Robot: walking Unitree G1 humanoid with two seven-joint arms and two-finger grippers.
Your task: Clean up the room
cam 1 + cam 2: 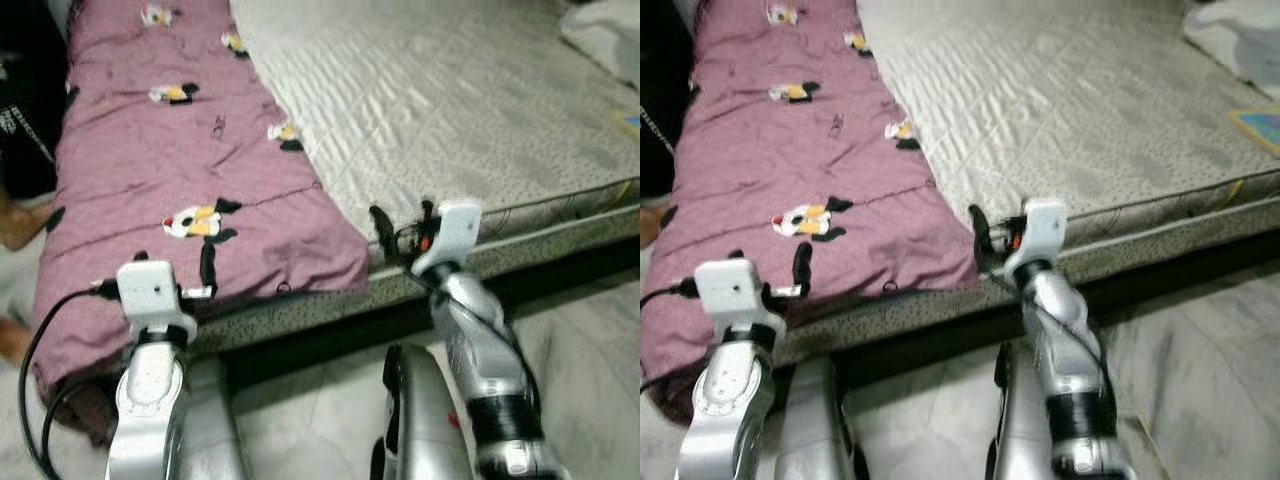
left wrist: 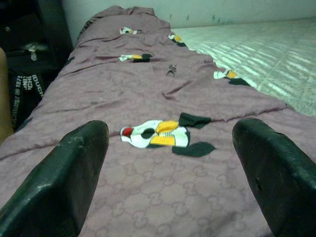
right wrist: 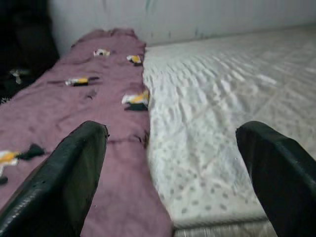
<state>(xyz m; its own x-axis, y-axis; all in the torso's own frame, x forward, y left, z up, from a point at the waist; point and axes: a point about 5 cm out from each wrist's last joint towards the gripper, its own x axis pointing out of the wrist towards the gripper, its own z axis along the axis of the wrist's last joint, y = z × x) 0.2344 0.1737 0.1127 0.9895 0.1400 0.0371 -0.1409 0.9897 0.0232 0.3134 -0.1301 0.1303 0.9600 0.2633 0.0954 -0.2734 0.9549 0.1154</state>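
A low bed [image 1: 520, 120] with a pale quilted mattress cover takes up most of the scene, and a mauve quilt [image 1: 170, 170] printed with small penguin-like figures lies folded in a long strip along the bed's left edge, its near end spilling over the near-left corner toward the floor. The left pincer [image 1: 175, 275] hovers just above the quilt's near end with its fingers spread wide (the wrist view shows them flanking one of the printed figures), holding nothing. The right pincer [image 1: 400, 228] sits at the bed's near edge, just beside the quilt's inner corner, also spread and empty. The step in hand looks like taking hold of the quilt's near end to straighten or spread it. To do that well, each pincer should come down onto its own corner of the near hem, the right one shifting a little toward the quilt so it bites cloth and not the mattress cover. Both should close on a full fold, not a single slippery layer, then lift evenly.
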